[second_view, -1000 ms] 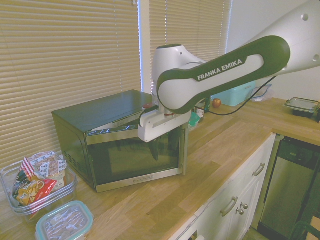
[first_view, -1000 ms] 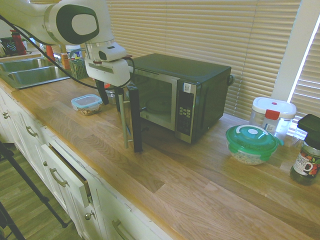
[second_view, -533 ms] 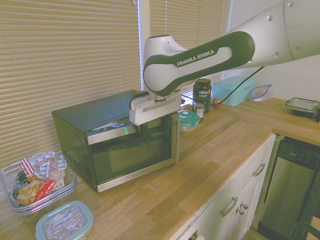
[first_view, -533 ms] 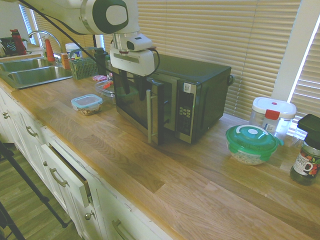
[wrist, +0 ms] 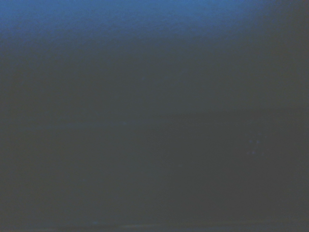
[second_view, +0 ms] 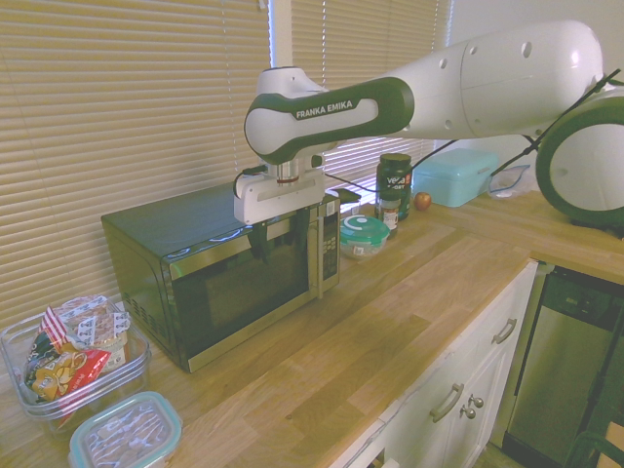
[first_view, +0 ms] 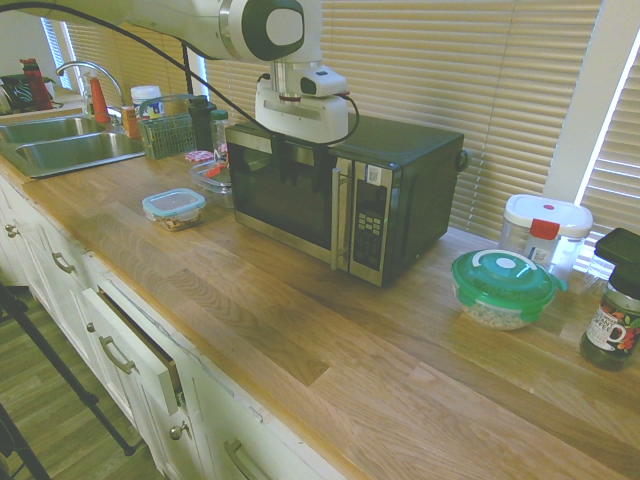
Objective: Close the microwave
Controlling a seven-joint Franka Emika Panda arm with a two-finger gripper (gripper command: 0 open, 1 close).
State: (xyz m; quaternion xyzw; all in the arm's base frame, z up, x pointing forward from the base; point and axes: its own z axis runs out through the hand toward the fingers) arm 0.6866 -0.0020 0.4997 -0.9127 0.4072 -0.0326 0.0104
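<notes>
Microwave [first_view: 345, 190]: large, boxy, black, silver-trimmed front, dark glass door [first_view: 283, 195] with vertical silver handle [first_view: 338, 218]; standing on the light wooden countertop [first_view: 250, 320], beside the window blinds. Door flush with the front, or nearly so; button panel [first_view: 370, 225] just beside the handle.

Gripper [first_view: 301, 172]: two dark fingers, pointing down, spread apart, with nothing held between them; placed at the upper part of the door. Whether they touch the glass cannot be told. White Franka arm [second_view: 468, 88] above. Wrist view: blurred dark surface, bluish along one edge.

Near the microwave's panel end: round clear bowl with green lid [first_view: 503, 288]; behind it, clear container with white lid and red tab [first_view: 545, 232]; beside these, dark-lidded jar with printed label [first_view: 612, 325].

Near the opposite end: rectangular clear container with pale teal lid [first_view: 173, 207]; open clear plastic box of snack packets [second_view: 78, 361].

Farther along: green wire basket [first_view: 168, 135], double-basin steel sink [first_view: 75, 150].

Below the countertop: white drawer [first_view: 135, 350], partly open.
</notes>
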